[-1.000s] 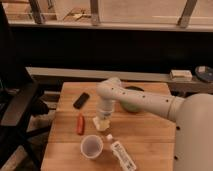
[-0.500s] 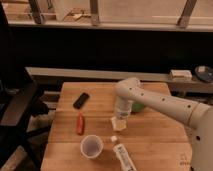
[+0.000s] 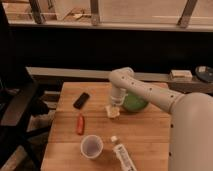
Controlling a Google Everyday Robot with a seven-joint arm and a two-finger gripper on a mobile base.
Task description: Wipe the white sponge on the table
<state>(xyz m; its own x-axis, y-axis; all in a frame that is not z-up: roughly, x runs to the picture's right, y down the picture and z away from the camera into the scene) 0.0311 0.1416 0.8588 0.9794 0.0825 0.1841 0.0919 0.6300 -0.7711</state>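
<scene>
Reaching down from the white arm, the gripper (image 3: 115,106) sits on top of the small flat off-white rectangular white sponge (image 3: 113,112), which lies near the middle of the square light-wood plank table (image 3: 150,137), just left of the round green bowl (image 3: 134,102). The sponge's long axis cannot be told. Whether the fingers are open or closed cannot be told. Nearby lie a flat black phone (image 3: 81,100), a slim red object (image 3: 80,124), a round pale cup (image 3: 92,146) and a white labelled bottle (image 3: 121,154) on its side.

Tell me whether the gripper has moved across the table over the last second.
Yes. The gripper, over the white sponge, has slid right along the table, away from the phone, toward the green bowl.
</scene>
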